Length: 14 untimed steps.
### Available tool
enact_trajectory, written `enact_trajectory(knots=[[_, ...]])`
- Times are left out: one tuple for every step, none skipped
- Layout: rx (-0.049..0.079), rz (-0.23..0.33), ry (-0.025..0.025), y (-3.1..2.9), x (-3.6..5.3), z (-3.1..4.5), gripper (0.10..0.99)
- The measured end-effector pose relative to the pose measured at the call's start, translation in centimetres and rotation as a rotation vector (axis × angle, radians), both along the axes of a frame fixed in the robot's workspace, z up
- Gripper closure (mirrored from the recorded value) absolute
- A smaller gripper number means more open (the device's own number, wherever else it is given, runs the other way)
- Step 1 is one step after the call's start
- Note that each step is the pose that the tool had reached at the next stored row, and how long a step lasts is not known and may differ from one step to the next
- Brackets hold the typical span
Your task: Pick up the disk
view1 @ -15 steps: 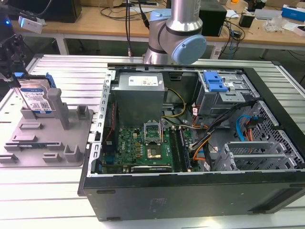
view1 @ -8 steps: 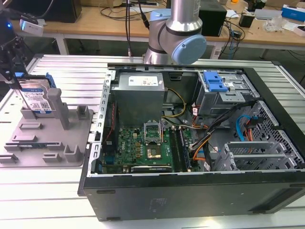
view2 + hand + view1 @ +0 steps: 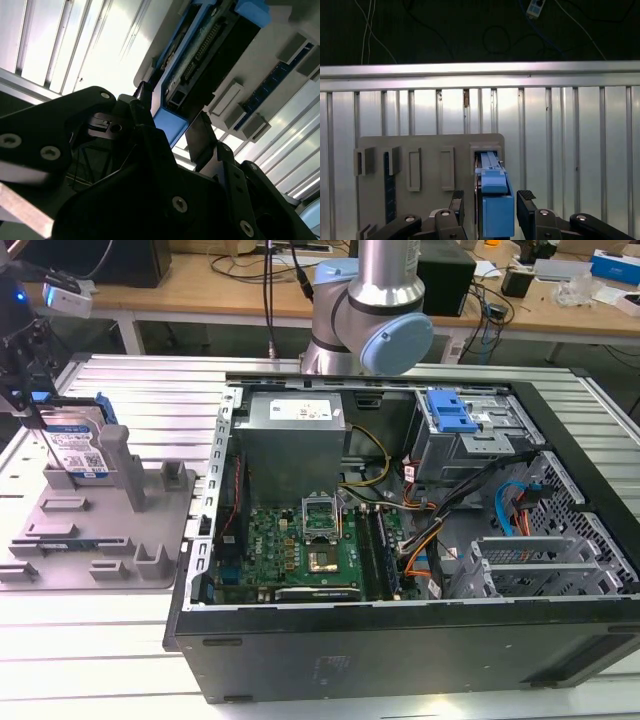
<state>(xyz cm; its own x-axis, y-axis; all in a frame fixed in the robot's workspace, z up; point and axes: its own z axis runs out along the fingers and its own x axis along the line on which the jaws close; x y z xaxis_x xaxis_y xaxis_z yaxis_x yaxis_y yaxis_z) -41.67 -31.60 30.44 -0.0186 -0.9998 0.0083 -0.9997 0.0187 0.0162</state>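
Closest to my wrist cameras, the black two-fingered gripper [image 3: 491, 201] is spread open and straddles the top of the disk [image 3: 495, 212], a flat silver-grey hard drive with blue plastic rails. In the first wrist view one finger [image 3: 526, 200] sits just beside the blue rail, and I can see a dark gap between the other finger and the drive. In the second wrist view the gripper [image 3: 172, 117] has a pad on either side of the disk [image 3: 200, 52], whose connector edge faces the camera. From the exterior view, the gripper [image 3: 30, 390] hangs at that view's far left, over the upper edge of the disk [image 3: 78, 445]. The disk stands upright on its edge, white-and-blue label showing, seated in a slot of the grey plastic slotted holder tray [image 3: 110, 540]. In the first wrist view the tray [image 3: 430, 145] lies flat on the ribbed aluminium bench [image 3: 570, 150], and another of its slots holds a thin dark-blue memory stick. Further along the bench [image 3: 100, 640], toward the exterior view's right, I see the open black computer case [image 3: 400, 660] lying on its side just beside the tray. Inside it are a green motherboard [image 3: 300, 540], a grey metal power supply box [image 3: 295, 430] and a blue-latched drive cage [image 3: 455, 415]. Behind the case rises the silver robot arm [image 3: 385, 265] with a pale blue joint cap [image 3: 397, 343]. Beyond it is a cluttered wooden bench [image 3: 200, 295].
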Motion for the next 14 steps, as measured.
enact_trajectory(knots=[[0.000, 0.000, 0.0000, 0.00, 0.00, 0.00, 0.545], [0.000, 0.000, -0.0001, 0.00, 0.00, -0.02, 0.545], [0.000, 0.000, -0.0004, 0.00, 0.00, -0.07, 0.545], [0.000, 0.000, -0.0002, 0.00, 0.00, -0.12, 0.545], [0.000, 0.000, 0.0000, 0.00, 0.00, -0.15, 0.545], [0.000, 0.000, 0.0000, 0.00, 0.00, -0.17, 0.545], [0.000, 0.000, -0.0001, 0.00, 0.00, -0.23, 0.545], [0.000, 0.000, -0.0002, 0.00, 0.00, -0.26, 0.545], [0.000, 0.000, 0.0001, 0.00, 0.00, -0.30, 0.545], [0.000, 0.000, 0.0002, 0.00, 0.00, -0.31, 0.545], [0.000, 0.000, -0.0001, 0.00, 0.00, -0.32, 0.545], [0.000, 0.000, 0.0000, 0.00, 0.00, -0.32, 0.545], [0.000, 0.000, 0.0000, 0.00, 0.00, -0.32, 0.561], [0.000, 0.000, 0.0000, 0.00, 0.00, -0.32, 0.561]])
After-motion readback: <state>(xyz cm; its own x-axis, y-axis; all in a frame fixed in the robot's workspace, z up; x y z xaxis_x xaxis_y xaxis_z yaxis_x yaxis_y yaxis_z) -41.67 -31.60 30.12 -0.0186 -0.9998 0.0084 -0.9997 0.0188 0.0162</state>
